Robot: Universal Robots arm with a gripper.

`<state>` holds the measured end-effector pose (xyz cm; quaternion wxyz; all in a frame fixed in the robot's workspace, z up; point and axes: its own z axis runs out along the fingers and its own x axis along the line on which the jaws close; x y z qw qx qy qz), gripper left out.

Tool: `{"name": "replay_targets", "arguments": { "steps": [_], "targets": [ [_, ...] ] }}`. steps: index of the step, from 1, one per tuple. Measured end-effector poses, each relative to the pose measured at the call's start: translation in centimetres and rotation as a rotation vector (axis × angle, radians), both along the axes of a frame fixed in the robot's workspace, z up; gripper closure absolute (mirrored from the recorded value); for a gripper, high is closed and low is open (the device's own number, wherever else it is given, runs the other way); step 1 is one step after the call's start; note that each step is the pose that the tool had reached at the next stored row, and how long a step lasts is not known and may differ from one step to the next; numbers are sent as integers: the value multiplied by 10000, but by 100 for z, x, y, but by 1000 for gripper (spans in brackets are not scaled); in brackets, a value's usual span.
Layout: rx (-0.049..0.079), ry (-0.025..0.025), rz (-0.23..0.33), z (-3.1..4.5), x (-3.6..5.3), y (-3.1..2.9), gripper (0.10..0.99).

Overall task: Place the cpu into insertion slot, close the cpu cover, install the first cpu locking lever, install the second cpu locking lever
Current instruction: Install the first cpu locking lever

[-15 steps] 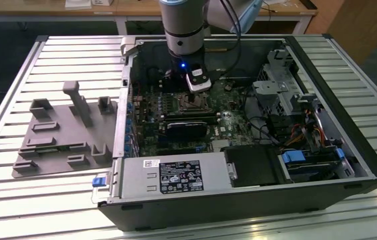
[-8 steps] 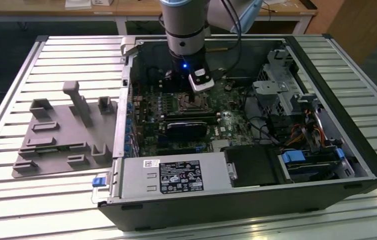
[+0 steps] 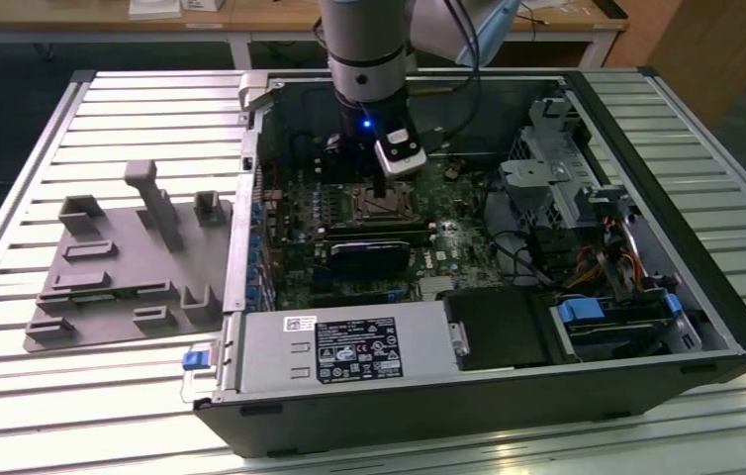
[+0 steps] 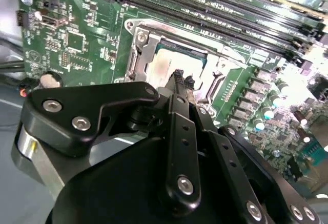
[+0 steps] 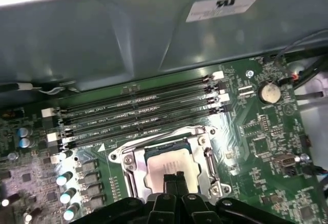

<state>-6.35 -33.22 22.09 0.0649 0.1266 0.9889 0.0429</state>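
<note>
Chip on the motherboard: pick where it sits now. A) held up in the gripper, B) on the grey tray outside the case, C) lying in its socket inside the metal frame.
C: in both wrist views the chip lies flat in the socket, metal frame around it, gripper just above.

Pale silvery cpu (image 5: 171,168) in a silvery cpu cover (image 5: 128,163), green motherboard (image 5: 256,142), black memory slots (image 5: 138,112).

You can make out little print well enough to read. The white label (image 3: 360,354) on the grey power-supply box (image 3: 267,356) carries marks too small to tell, and the white sticker (image 5: 225,3) on the case wall (image 5: 102,39) behind the memory slots (image 5: 138,114) is blurred.
</note>
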Motion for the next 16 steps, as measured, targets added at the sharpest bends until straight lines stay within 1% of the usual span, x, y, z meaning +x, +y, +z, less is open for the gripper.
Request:
{"name": "replay_targets", "arguments": {
  "steps": [4,7,16],
  "targets": [
    [-3,1,0,105,0,0,984],
    [-3,1,0,164,0,0,984],
    [16,1,0,175,0,0,984]
  ]
}}
